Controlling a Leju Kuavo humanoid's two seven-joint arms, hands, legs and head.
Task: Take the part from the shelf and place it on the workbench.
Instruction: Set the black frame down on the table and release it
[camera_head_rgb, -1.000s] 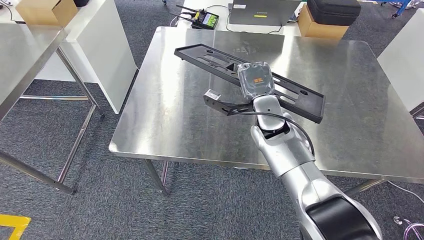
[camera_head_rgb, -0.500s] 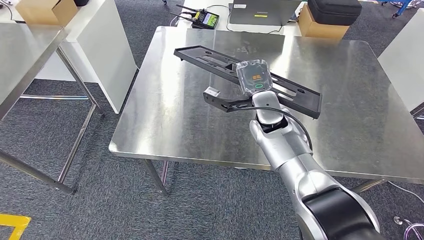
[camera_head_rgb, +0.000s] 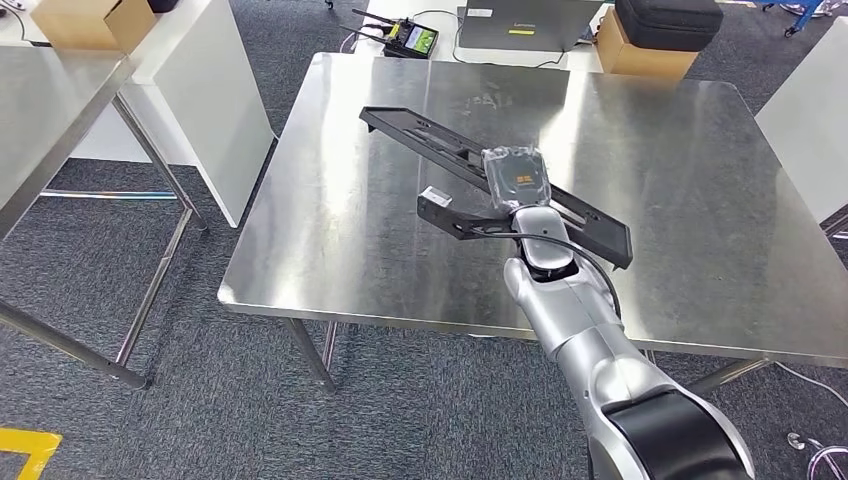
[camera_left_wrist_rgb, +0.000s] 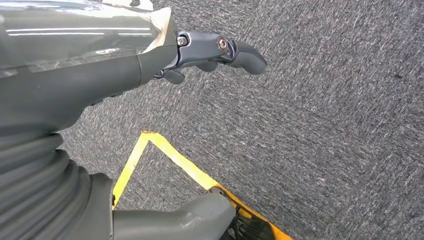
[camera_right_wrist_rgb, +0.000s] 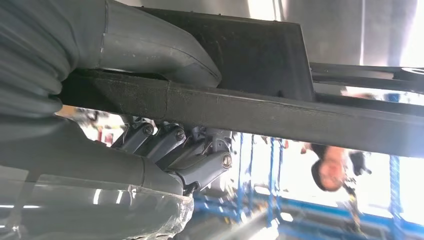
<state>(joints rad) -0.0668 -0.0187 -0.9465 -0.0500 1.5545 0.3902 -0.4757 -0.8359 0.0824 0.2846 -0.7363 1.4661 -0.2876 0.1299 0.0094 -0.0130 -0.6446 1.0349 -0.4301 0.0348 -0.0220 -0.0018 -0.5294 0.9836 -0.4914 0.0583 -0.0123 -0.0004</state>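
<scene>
The left robot hand (camera_left_wrist_rgb: 210, 52) hangs over carpet (camera_left_wrist_rgb: 325, 125) beside a yellow line (camera_left_wrist_rgb: 175, 157), fingers loosely curled and grasping nothing. Over the bench (camera_head_rgb: 330, 220), the long black part (camera_head_rgb: 440, 143) runs from 10 o'clock to 4 o'clock, well above the steel, with the right robot hand (camera_head_rgb: 515, 180) clamped on its middle, thumb on one face and fingers (camera_right_wrist_rgb: 165, 142) on the other. To set it down well, I'd lower it level so both ends land together, then let go.
</scene>
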